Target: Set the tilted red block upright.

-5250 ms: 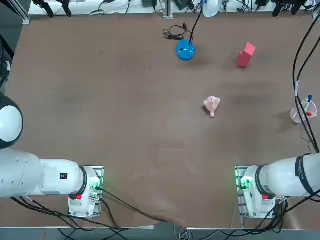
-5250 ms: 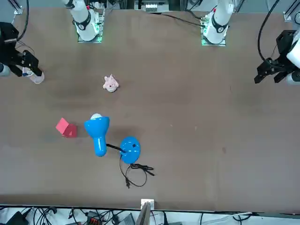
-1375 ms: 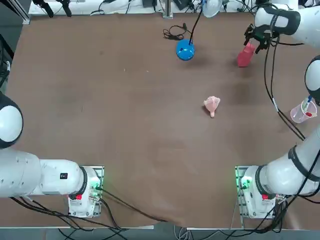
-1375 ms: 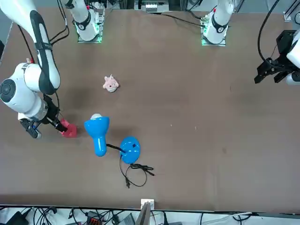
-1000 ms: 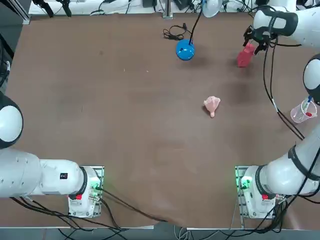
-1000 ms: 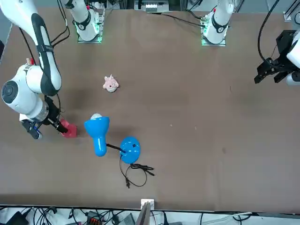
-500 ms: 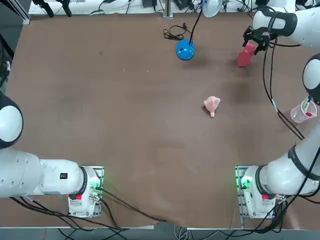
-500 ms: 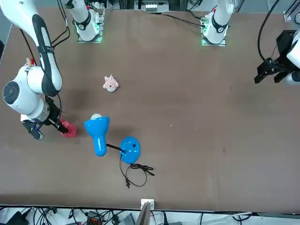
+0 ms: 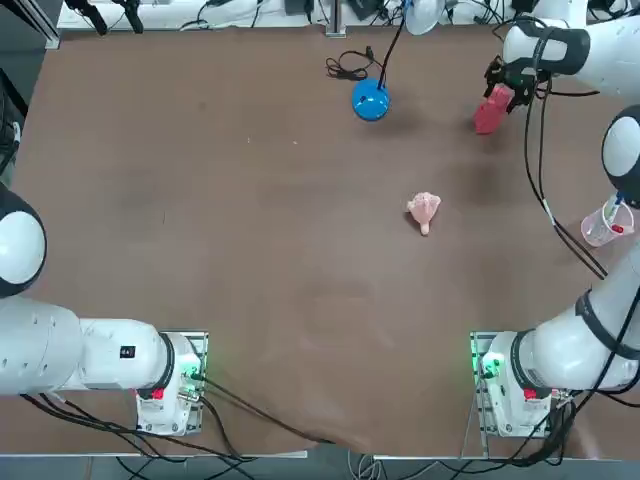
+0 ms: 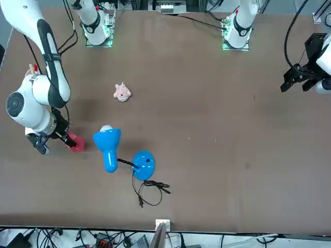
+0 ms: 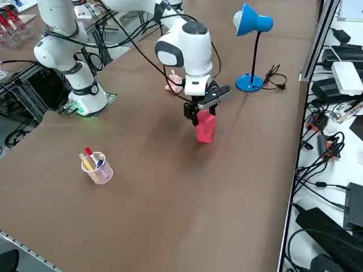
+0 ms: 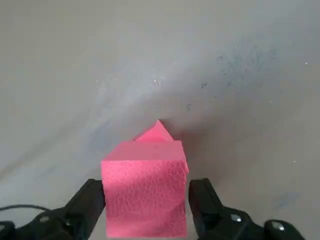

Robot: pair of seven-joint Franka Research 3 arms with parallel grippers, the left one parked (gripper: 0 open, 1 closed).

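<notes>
The red block [image 9: 488, 112] stands near the table's far right corner and leans to one side, its top end toward the far right. My right gripper [image 9: 503, 88] hangs over that top end, open. In the right wrist view one finger [image 12: 89, 204] stands on each side of the red block [image 12: 145, 197], with a narrow gap at each side. In the right side view the gripper [image 11: 202, 110] sits directly above the block [image 11: 205, 128]. In the front view the block [image 10: 75, 143] pokes out beside the wrist [image 10: 31, 108].
A blue desk lamp stands left of the block, with its base [image 9: 370, 100] and coiled cord [image 9: 347, 67] on the table. A pale pink lumpy object [image 9: 424, 211] lies nearer the robot. A clear cup with pens [image 9: 606, 224] stands at the right edge.
The right arm swung in from the table's right edge to the block. Over the last second it only edged slightly along the block's top. The block has not moved.
</notes>
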